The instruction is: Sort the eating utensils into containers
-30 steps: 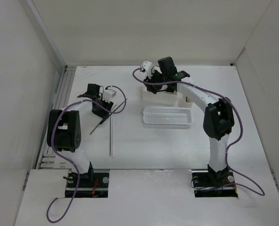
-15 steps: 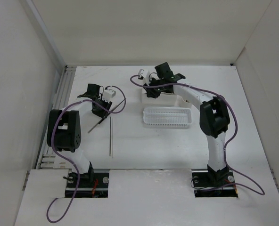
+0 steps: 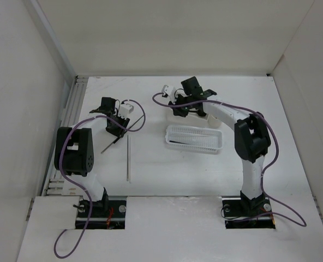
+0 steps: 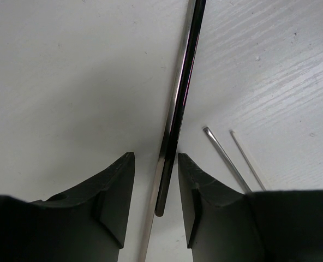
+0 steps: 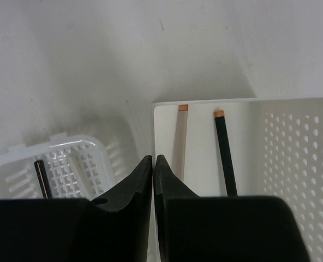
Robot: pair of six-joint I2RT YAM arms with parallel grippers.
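Mesh basket (image 3: 219, 136): centre of the table, long side running left to right; one dark stick (image 3: 179, 143) lying inside along the near wall.
Square box (image 5: 292, 164): just beyond the basket, perforated wall; two sticks inside side by side, one pale (image 5: 180, 142) and one dark (image 5: 225, 155), both with orange ends.
Cream cup (image 3: 213, 121): just right of the box, partly under the right arm; contents impossible to tell.
Right gripper (image 5: 153, 159): above the box's left edge, fingers pressed together, holding nothing.
Left gripper (image 4: 156, 164): low over the table at far left, fingers spread; dark chopstick (image 4: 175, 120) between them, close to the right finger, with a wider gap on the left.
Thin metal sticks (image 4: 227, 158): flat on the table just right of the chopstick.
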